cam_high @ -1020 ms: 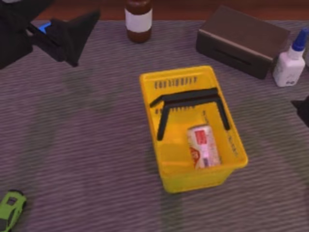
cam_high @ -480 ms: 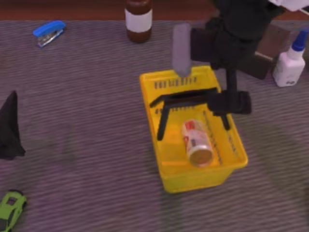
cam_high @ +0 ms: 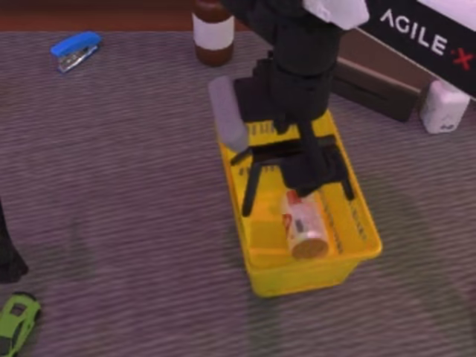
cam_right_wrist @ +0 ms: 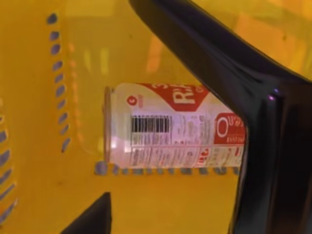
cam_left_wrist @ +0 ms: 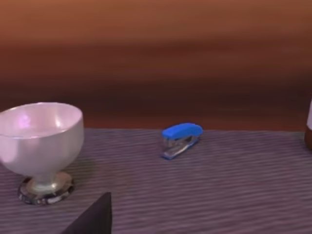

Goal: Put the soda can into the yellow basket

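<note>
The soda can (cam_high: 303, 225) lies on its side inside the yellow basket (cam_high: 312, 279), its tan top toward the basket's front wall. My right gripper (cam_high: 309, 169) hovers open just above the can, over the basket's black handles (cam_high: 286, 152). The right wrist view shows the can (cam_right_wrist: 165, 129) resting loose on the basket's yellow floor (cam_right_wrist: 44, 195). One dark fingertip (cam_right_wrist: 97, 217) stands apart from the can, and a black handle (cam_right_wrist: 219, 63) crosses in front. My left gripper (cam_high: 7, 253) is parked at the table's left edge, with one fingertip (cam_left_wrist: 95, 219) showing.
At the back stand a brown bottle (cam_high: 213, 33), a dark box (cam_high: 379, 85) and a white glue bottle (cam_high: 444, 104). A blue stapler (cam_high: 74, 50) lies at the back left and a green toy car (cam_high: 16, 320) at the front left. The left wrist view shows a white goblet (cam_left_wrist: 41, 141).
My right arm has swung in from the right and come down over the basket. My left arm has drawn back to the left edge. The can has turned inside the basket.
</note>
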`<state>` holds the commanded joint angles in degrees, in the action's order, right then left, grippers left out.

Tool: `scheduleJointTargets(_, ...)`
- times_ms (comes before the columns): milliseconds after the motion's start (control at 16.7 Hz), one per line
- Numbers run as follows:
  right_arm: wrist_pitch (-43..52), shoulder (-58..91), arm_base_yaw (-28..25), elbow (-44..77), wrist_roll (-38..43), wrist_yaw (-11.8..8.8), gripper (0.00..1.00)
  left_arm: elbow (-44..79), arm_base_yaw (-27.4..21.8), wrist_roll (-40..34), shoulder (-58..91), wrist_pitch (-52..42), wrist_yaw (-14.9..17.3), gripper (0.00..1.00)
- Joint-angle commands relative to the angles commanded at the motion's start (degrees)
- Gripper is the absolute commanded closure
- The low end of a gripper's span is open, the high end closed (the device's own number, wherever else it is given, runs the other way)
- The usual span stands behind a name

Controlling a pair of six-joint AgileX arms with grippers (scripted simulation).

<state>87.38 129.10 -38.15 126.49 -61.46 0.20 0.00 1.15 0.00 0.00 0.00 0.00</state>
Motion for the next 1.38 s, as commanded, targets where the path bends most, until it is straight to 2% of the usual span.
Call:
scheduleJointTargets(840,-5.20,-0.94,-0.04,-6.14,0.03,-0.01,0.00,0.00,0.00,0.00,0.00,0.00,0.00,0.00)
scheduleJointTargets(1380,-5.20,-0.94,-0.04,-6.14,0.03,-0.01,0.68,0.00,0.00,0.00,0.00,0.00,0.00,0.00)
